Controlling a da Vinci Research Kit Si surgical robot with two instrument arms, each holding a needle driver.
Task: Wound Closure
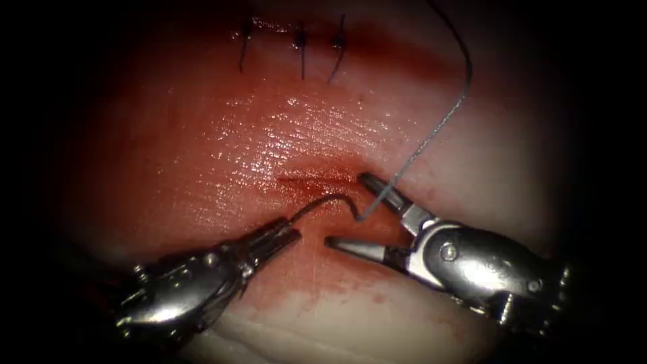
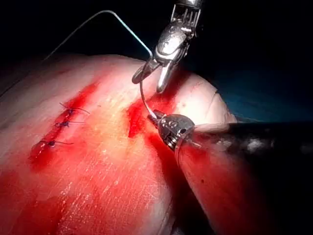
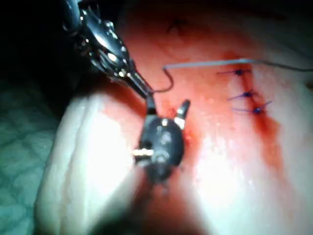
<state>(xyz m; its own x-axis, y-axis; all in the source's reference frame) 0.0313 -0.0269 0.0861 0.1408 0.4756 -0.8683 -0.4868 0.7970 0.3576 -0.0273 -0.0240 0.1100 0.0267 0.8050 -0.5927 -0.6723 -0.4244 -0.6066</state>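
Observation:
My left tool (image 1: 290,230) comes in from the lower left, its jaws shut on one end of the curved needle (image 1: 333,197). The needle arches just below the short open cut (image 1: 313,178) and is free of the tissue (image 1: 222,135). Its other end carries the thread (image 1: 438,125), which runs up and away to the right. My right tool (image 1: 346,209) has its jaws open, one on each side of that thread end, holding nothing. In the left wrist view the right tool (image 2: 148,84) stands open over the needle (image 2: 143,100). The right wrist view shows the needle (image 3: 168,82) between both tools.
Three tied stitches (image 1: 300,40) with short cut ends close the far part of the wound. Red fluid (image 1: 323,269) wets the tissue around the cut and under both tools. The thread loops high over the tissue's right side.

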